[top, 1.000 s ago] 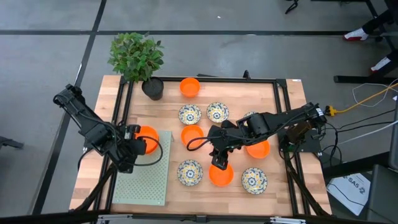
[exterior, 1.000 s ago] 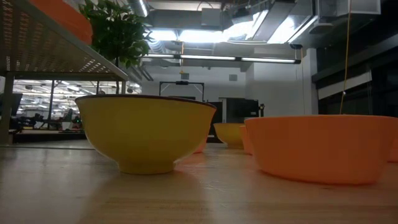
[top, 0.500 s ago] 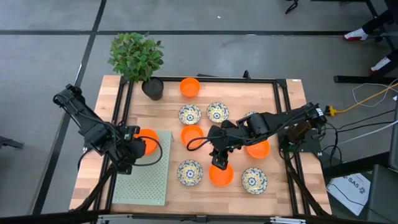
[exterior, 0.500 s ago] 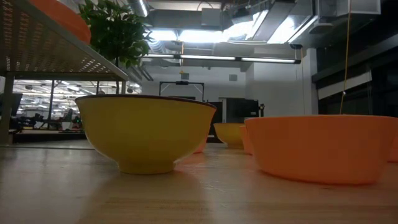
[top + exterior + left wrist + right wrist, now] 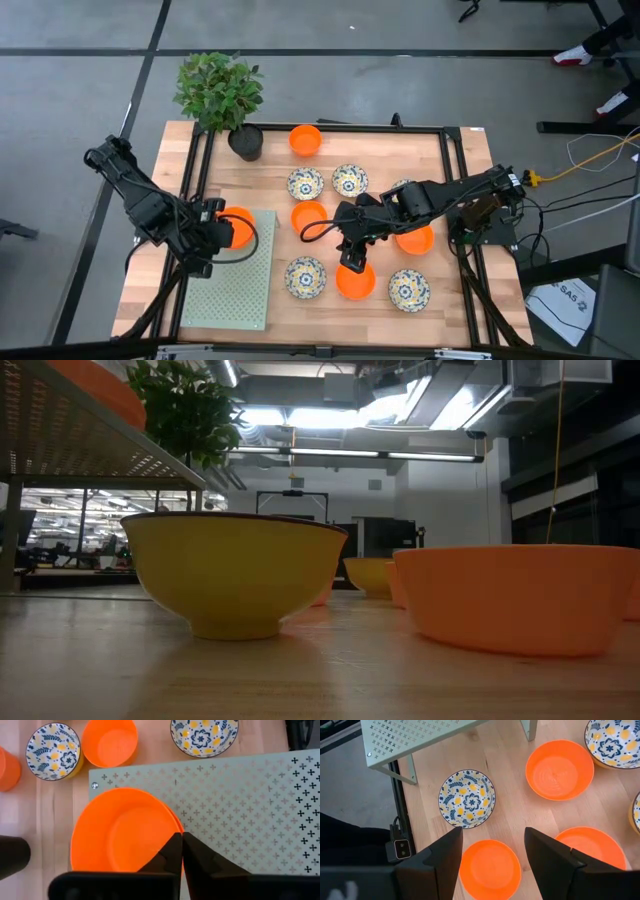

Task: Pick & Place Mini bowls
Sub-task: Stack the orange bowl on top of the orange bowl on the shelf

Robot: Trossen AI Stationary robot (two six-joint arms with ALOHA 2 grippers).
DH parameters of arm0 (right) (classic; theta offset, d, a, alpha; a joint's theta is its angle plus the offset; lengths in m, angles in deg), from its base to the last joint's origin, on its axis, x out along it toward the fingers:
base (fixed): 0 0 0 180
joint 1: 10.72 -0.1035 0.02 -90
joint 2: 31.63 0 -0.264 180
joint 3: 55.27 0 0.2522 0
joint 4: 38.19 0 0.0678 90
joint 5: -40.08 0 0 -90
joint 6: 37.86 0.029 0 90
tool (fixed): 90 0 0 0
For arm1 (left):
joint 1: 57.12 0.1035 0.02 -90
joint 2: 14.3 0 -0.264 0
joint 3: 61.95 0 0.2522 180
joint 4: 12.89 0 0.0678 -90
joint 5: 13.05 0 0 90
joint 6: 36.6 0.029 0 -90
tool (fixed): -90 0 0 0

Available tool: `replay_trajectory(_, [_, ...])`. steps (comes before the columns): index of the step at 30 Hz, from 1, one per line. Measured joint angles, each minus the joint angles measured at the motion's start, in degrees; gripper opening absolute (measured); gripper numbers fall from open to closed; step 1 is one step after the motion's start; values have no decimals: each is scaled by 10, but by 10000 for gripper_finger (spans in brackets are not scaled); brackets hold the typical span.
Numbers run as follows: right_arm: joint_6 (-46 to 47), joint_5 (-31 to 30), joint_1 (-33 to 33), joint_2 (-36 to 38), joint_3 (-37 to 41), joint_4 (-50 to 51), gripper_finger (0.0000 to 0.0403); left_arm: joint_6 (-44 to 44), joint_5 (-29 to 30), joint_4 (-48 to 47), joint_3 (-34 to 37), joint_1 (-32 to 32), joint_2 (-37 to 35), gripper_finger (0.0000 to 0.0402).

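Cataloguing the mini bowls, we are counting two kinds: plain orange ones and white ones with blue-and-yellow flowers, most of them spread over the wooden table [image 5: 440, 160] between the arms. The left gripper [image 5: 181, 851] is showing its fingers pressed together on the rim of one orange bowl [image 5: 122, 831], which is sitting over the pale green perforated rack [image 5: 240, 805] — whether resting on it or lifted just clear, we are not able to say. The right gripper [image 5: 493, 851] is hanging with its fingers spread, gripping nothing, directly above a second orange bowl [image 5: 490, 869], with a floral bowl [image 5: 467, 798] just beside that. We are judging the bowls light and rigid; the plain orange ones are looking like smooth plastic, likely slippery, while the patterned ones may be ceramic and chippable, though we are only guessing. The rim is the sensible hold — one finger inside the wall, one outside — since the rounded sides are offering no purchase. The high view is giving the whole layout, including the potted plant [image 5: 220, 92] at the far corner, but is hiding the fingers under the arms. The wrist views are supplying the finger states. The low view is showing bowl profiles — deep, footed, steep-walled — and no gripper at all.
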Motion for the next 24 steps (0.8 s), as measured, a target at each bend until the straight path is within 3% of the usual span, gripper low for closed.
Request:
replay_trajectory(7, [7,0,0,0,0,0,213,0,-30,44,50,0,1,2])
replay_trajectory(17, [9,0,0,0,0,0,213,25,-1,46,24,4,0,1])
replay_trajectory(20, [2,0,0,0,0,0,213,60,13,43,11,26,0,2])
replay_trajectory(24, [-21,-20,-7,0,0,10,213,113,-16,40,2,78,0,1])
